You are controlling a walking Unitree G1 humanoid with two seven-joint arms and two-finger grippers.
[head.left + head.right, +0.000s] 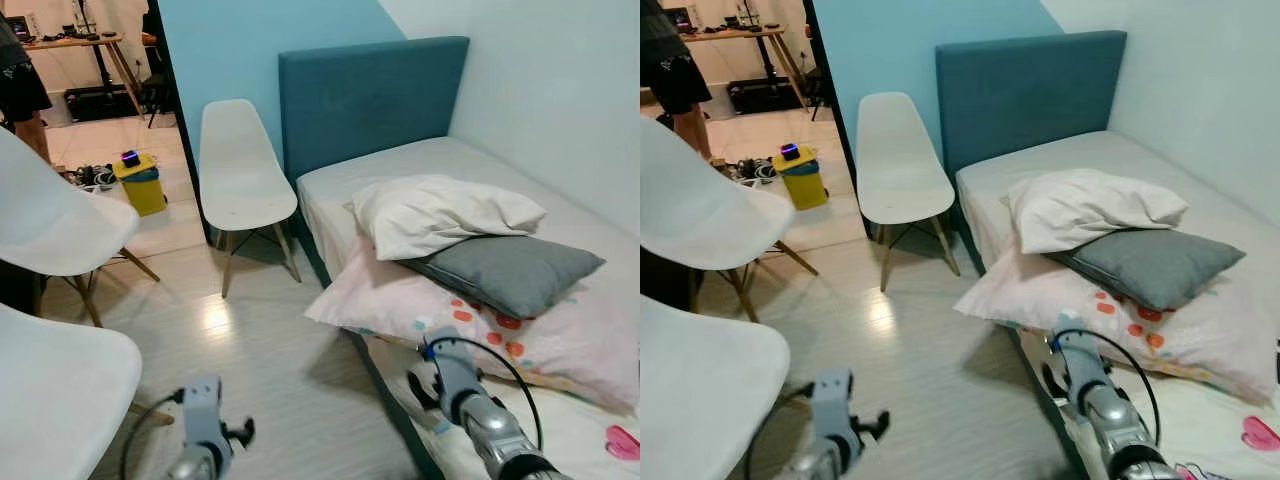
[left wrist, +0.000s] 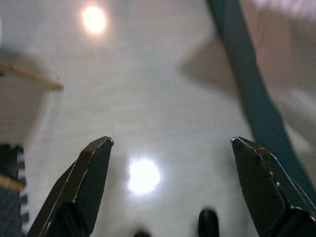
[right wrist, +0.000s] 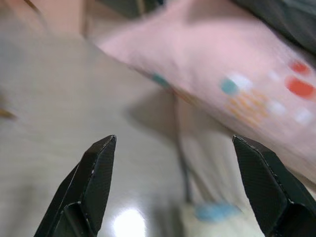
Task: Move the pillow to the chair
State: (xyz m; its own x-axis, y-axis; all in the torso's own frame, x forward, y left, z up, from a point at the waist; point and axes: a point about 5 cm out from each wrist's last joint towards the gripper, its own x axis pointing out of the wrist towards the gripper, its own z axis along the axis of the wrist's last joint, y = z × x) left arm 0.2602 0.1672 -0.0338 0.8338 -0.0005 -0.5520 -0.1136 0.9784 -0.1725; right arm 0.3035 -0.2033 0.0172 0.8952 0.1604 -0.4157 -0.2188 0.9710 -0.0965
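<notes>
Three pillows lie stacked on the bed (image 1: 420, 165). A pink one with coloured spots (image 1: 395, 298) is at the bottom and hangs over the bed's edge. A grey one (image 1: 512, 268) rests on it, and a crumpled white one (image 1: 440, 212) lies on top. A white chair (image 1: 240, 170) stands beside the blue headboard. My right arm (image 1: 475, 405) is low by the bed's edge; its gripper (image 3: 173, 143) is open, facing the pink pillow (image 3: 232, 69) and holding nothing. My left arm (image 1: 205, 430) is low over the floor, and its gripper (image 2: 172, 145) is also open and holding nothing.
Two more white chairs (image 1: 50, 225) (image 1: 55, 385) stand close on my left. A yellow bin (image 1: 142, 182) sits in the doorway, with a person (image 1: 20, 80) and a desk beyond. Pale floor (image 1: 270, 340) lies between the chairs and the bed.
</notes>
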